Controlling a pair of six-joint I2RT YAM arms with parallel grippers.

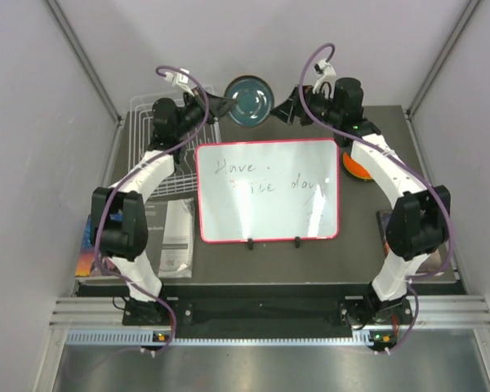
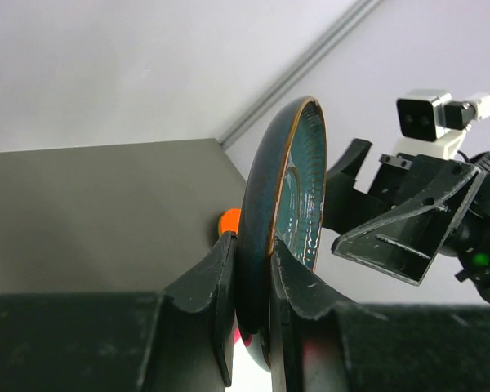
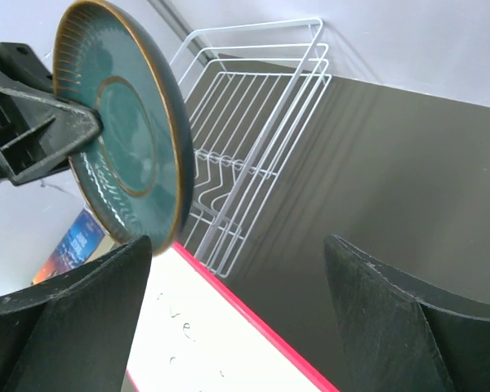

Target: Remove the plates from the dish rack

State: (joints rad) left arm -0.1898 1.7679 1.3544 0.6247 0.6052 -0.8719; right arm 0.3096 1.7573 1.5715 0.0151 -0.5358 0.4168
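My left gripper (image 1: pixel 222 103) is shut on the rim of a teal-blue plate (image 1: pixel 249 100) and holds it upright in the air above the table's far edge; the plate (image 2: pixel 290 208) stands edge-on between its fingers (image 2: pixel 216 282). My right gripper (image 1: pixel 287 106) is open just right of the plate, apart from it; in its wrist view the plate (image 3: pixel 126 135) hangs at upper left. The white wire dish rack (image 1: pixel 151 151) sits at the far left and its visible slots (image 3: pixel 245 155) hold no plates. An orange plate (image 1: pixel 357 166) lies at the right, half hidden under my right arm.
A red-framed whiteboard (image 1: pixel 268 189) with handwriting lies mid-table. Papers and a colourful booklet (image 1: pixel 88 253) lie at the near left. Grey walls close in on the left, right and back.
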